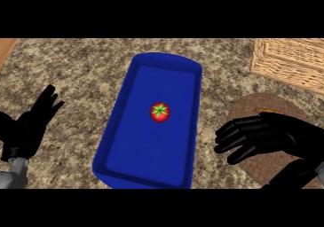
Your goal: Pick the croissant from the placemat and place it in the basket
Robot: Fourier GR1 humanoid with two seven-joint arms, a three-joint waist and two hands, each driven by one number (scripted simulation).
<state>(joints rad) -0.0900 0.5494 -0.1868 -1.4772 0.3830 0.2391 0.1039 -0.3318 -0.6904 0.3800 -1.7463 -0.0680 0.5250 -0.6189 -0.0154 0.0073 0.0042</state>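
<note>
Croissant [264,110] shows only as a thin tan sliver on the brown placemat [256,170], at the far edge of our right hand [269,135], which covers the rest of it. The hand lies low over the mat, but we cannot tell whether it is closed on the pastry, merely touching it, or apart from it. Our left hand [26,128] rests open at the left edge of the view, fingers up, well away from the work.

We judge the croissant to be very light, soft and flaky. It should dent or shed crumbs if squeezed and would tear at its thin tips. The thick middle looks like the best place to take hold, wrapping across the short width rather than pinching one end. Its crust is dry rather than slippery, so we expect it to sit steadily in a gentle hold. The mat beneath is thin and may lift with it if we scoop too low.

The wicker basket [292,60] stands at the far right corner of the surface [72,75], beyond the mat and not touching it. A blue tray [148,146] holding a tomato [160,112] lies just left of the mat. It is off the direct line to the basket.
</note>
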